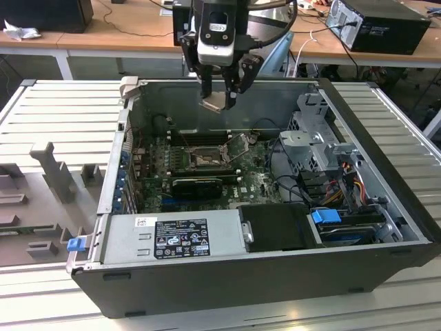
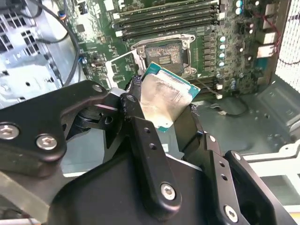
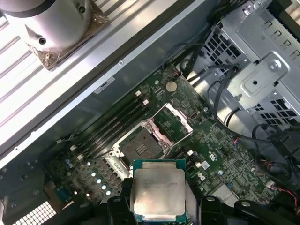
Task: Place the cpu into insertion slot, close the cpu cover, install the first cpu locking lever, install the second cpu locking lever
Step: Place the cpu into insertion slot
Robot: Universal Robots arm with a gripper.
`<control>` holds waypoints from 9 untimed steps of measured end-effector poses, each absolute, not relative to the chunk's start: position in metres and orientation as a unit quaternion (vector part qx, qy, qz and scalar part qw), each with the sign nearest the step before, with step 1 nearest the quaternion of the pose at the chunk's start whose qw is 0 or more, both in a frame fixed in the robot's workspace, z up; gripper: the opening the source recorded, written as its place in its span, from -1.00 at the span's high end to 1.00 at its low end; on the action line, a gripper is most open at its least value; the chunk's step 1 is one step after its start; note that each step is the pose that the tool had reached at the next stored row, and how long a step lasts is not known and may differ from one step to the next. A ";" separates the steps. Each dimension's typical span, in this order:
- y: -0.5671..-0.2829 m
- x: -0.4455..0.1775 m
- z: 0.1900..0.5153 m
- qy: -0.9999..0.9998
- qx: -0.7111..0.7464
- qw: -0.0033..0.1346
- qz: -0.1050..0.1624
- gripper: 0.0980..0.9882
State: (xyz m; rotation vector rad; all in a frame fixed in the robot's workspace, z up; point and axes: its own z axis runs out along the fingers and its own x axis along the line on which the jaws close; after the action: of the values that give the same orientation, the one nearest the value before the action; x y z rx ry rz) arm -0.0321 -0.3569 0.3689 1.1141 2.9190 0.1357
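Note:
My gripper (image 1: pixel 219 95) hangs over the open computer case, shut on the cpu (image 1: pixel 213 103), a small silver-topped chip with a green edge. In both wrist views the cpu (image 2: pixel 164 96) (image 3: pixel 158 190) sits clamped by two opposite edges between black fingers (image 2: pixel 136 117), well above the green motherboard (image 1: pixel 256 185). The insertion slot (image 1: pixel 205 160) (image 2: pixel 161 56) (image 3: pixel 140 147) lies below, black, uncovered and with nothing in it. Beside it the cpu cover (image 1: pixel 238 146) (image 2: pixel 121 69) (image 3: pixel 172 121), a silver frame plate, stands swung up on its hinge.
A grey power supply (image 1: pixel 172 238) fills the case front. The metal drive cage (image 1: pixel 317 148) with cables stands at the exterior view's right. Memory sticks (image 2: pixel 168 16) run alongside the slot and a black finned card (image 1: pixel 196 186) lies in front of it. Case walls (image 1: pixel 117 165) surround everything.

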 end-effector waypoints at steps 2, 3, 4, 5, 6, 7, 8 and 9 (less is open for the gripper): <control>-0.357 -0.032 0.369 0.925 0.376 0.008 0.043 0.04; -0.357 -0.032 0.368 0.920 0.389 0.009 0.043 0.04; -0.357 -0.032 0.368 0.917 0.396 0.009 0.043 0.04; -0.357 -0.032 0.368 0.912 0.407 0.010 0.042 0.04; -0.357 -0.032 0.368 0.909 0.413 0.010 0.042 0.04; -0.357 -0.032 0.368 0.907 0.420 0.010 0.042 0.04; -0.357 -0.032 0.368 0.900 0.434 0.011 0.042 0.04; -0.357 -0.032 0.367 0.896 0.443 0.012 0.042 0.04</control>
State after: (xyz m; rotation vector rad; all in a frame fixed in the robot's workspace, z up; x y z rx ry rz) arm -0.0321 -0.3569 0.3674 1.3804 2.7934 0.1299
